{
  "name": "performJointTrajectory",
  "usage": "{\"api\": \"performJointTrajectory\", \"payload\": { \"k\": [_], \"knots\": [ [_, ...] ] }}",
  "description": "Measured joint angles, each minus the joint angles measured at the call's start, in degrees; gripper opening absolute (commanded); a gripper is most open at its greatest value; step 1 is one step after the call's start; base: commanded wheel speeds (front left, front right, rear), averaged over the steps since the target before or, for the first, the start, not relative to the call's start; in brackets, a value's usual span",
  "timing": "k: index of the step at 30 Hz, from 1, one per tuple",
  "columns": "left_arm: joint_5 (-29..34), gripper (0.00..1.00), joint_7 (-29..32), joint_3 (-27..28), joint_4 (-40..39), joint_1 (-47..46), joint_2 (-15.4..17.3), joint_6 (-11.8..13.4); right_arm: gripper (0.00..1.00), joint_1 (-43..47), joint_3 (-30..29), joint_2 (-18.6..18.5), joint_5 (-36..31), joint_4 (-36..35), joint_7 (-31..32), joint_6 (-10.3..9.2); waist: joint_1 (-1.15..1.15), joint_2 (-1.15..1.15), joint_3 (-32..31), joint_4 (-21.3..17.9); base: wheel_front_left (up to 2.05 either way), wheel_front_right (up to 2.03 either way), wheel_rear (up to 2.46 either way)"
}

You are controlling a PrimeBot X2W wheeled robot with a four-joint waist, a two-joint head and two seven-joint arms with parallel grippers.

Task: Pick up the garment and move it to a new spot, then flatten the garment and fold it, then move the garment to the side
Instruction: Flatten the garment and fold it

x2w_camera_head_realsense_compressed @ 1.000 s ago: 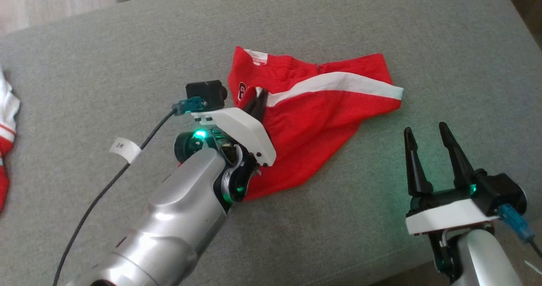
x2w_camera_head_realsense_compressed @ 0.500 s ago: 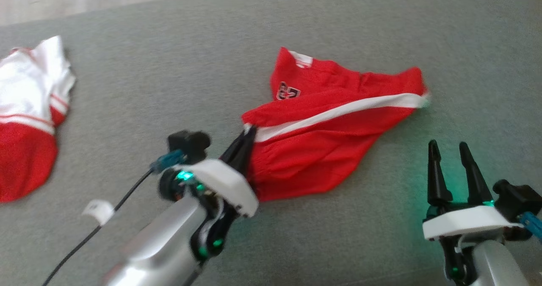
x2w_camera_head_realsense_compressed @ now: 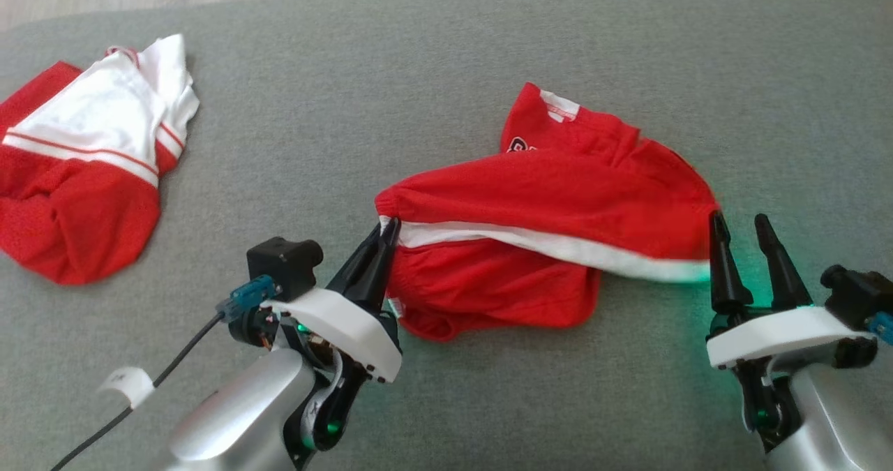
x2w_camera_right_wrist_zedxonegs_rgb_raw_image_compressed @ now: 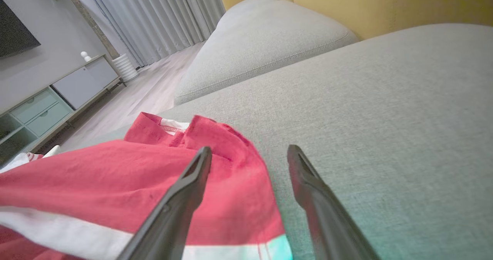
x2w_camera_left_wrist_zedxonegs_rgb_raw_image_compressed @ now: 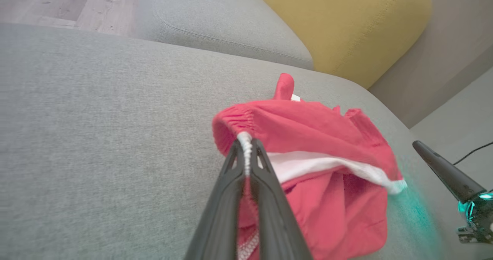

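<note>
Spread right gripper (x2w_camera_right_wrist_zedxonegs_rgb_raw_image_compressed: 249, 149) beside garment (x2w_camera_right_wrist_zedxonegs_rgb_raw_image_compressed: 115, 171)

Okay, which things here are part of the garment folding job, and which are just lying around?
In the job: red garment with a white stripe; left gripper, shut on its edge; right gripper, open beside it.
Lying about: red and white garment at the far left; yellow cushion; pale cabinet.

A home living room is indicated: a grey sofa (x2w_camera_right_wrist_zedxonegs_rgb_raw_image_compressed: 385, 98) with yellow back cushions (x2w_camera_right_wrist_zedxonegs_rgb_raw_image_compressed: 385, 2), long curtains (x2w_camera_right_wrist_zedxonegs_rgb_raw_image_compressed: 154, 21), a low cabinet (x2w_camera_right_wrist_zedxonegs_rgb_raw_image_compressed: 84, 79) and a wood floor (x2w_camera_right_wrist_zedxonegs_rgb_raw_image_compressed: 146, 94) are seen.
</note>
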Motion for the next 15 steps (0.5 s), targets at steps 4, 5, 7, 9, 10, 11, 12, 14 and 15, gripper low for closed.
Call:
{"api": "performJointTrajectory", "payload": {
  "k": [4, 5, 7, 9, 10, 11, 12, 14, 15],
  "knots": [
    [0.0, 0.0, -0.46, 0.33, -0.09, -0.03, 0.0, 0.76, 1.0, -0.75, 2.93, -1.24, 4.36, 1.7, 0.27, 0.0, 0.0, 0.0, 0.49, 0.91, 0.0, 0.0, 0.0],
    [0.0, 0.0, -0.54, 0.37, -0.07, -0.03, 0.0, 0.76, 1.0, -0.74, 3.77, -1.55, 5.06, 2.1, 0.49, 0.0, 0.0, 0.0, 0.58, 1.11, 0.0, 0.0, 0.0],
    [0.0, 0.0, -0.66, 0.45, 0.0, -0.04, -0.02, 0.77, 1.0, -0.61, 5.31, -2.23, 5.9, 2.52, 1.32, 0.0, 0.0, 0.0, 0.7, 1.4, 0.0, 0.0, 0.0],
    [0.0, 0.0, -0.93, 0.58, 0.16, -0.06, -0.03, 0.79, 1.0, -0.14, 6.32, -3.03, 5.75, 2.81, 1.34, 0.0, 0.0, 0.0, 0.78, 1.55, 0.0, 0.0, 0.0],
    [0.0, 0.0, -1.13, 0.67, 0.23, -0.06, -0.03, 0.8, 1.0, 0.33, 6.51, -3.41, 5.22, 3.11, 1.34, 0.0, 0.0, 0.0, 0.8, 1.56, 0.0, 0.0, 0.0],
    [0.0, 0.0, -1.32, 0.75, 0.3, -0.06, -0.03, 0.81, 1.0, 0.92, 6.6, -3.58, 4.71, 3.59, 1.34, 0.0, 0.0, 0.0, 0.81, 1.52, 0.0, 0.0, 0.0],
    [0.0, 0.0, -1.33, 0.81, 0.4, -0.07, -0.03, 0.81, 1.0, 1.56, 6.7, -3.59, 4.58, 4.02, 1.35, 0.0, 0.0, 0.0, 0.78, 1.45, 0.0, 0.0, 0.0],
    [0.0, 0.0, -1.82, 1.0, 0.59, -0.07, -0.03, 0.82, 1.0, 2.76, 7.36, -3.46, 4.57, 4.74, 1.76, 0.0, 0.0, 0.0, 0.68, 1.36, 0.0, 0.0, 0.0],
    [0.01, 0.0, -1.82, 1.07, 0.71, -0.07, -0.03, 0.82, 1.0, 3.0, 7.59, -3.42, 4.44, 4.87, 1.77, 0.0, 0.0, 0.0, 0.65, 1.31, 0.0, 0.0, 0.0]
  ]
}}
